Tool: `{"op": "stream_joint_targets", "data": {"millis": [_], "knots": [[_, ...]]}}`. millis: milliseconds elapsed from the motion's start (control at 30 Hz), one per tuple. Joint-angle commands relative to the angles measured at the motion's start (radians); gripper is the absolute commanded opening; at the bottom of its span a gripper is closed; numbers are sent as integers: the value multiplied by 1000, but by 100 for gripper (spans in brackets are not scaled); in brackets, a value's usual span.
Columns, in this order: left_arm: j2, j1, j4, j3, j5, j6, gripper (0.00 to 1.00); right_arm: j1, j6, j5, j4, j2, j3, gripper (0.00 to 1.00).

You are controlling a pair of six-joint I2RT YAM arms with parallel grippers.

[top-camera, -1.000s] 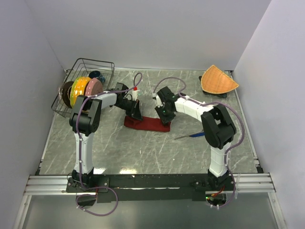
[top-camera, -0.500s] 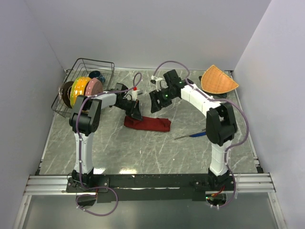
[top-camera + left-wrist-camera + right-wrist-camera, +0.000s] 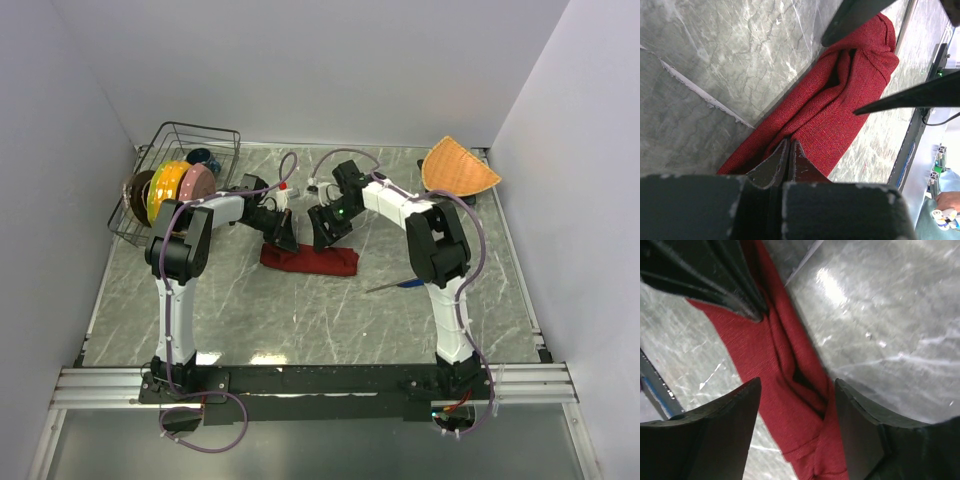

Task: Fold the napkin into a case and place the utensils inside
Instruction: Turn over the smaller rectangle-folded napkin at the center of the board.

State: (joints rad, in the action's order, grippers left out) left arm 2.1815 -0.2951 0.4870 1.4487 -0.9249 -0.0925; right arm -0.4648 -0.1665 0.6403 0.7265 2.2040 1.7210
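Note:
The dark red napkin (image 3: 312,260) lies bunched in a long roll on the marble table. My left gripper (image 3: 284,238) is shut on its left end; in the left wrist view the fingers (image 3: 788,152) pinch a fold of the cloth (image 3: 840,100). My right gripper (image 3: 324,234) is open just above the napkin's left-middle, close to the left gripper. In the right wrist view the cloth (image 3: 790,385) lies between its spread fingers (image 3: 725,425). The blue-purple knife (image 3: 411,283) lies right of the napkin. A slim silver tip (image 3: 378,289) beside it may be the fork.
A wire dish rack (image 3: 222,140) with coloured plates stands at the back left. An orange woven fan-shaped mat (image 3: 458,168) lies at the back right. Walls close in the table on three sides.
My right gripper left the napkin's right end, swung back and to the left, and now hangs open over the napkin next to the left gripper. The left gripper has not moved.

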Motion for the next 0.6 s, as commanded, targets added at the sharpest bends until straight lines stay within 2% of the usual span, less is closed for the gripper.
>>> {"op": "stream_joint_targets", "data": {"millis": [0, 367, 567], "knots": [[66, -9, 68, -42, 124, -47, 1, -8, -36, 16, 11, 29, 54, 65], [58, -22, 53, -40, 123, -36, 1, -21, -71, -17, 25, 46, 19, 60], [61, -35, 47, -31, 121, -27, 1, -23, -85, -4, 39, 57, 8, 51]]}}
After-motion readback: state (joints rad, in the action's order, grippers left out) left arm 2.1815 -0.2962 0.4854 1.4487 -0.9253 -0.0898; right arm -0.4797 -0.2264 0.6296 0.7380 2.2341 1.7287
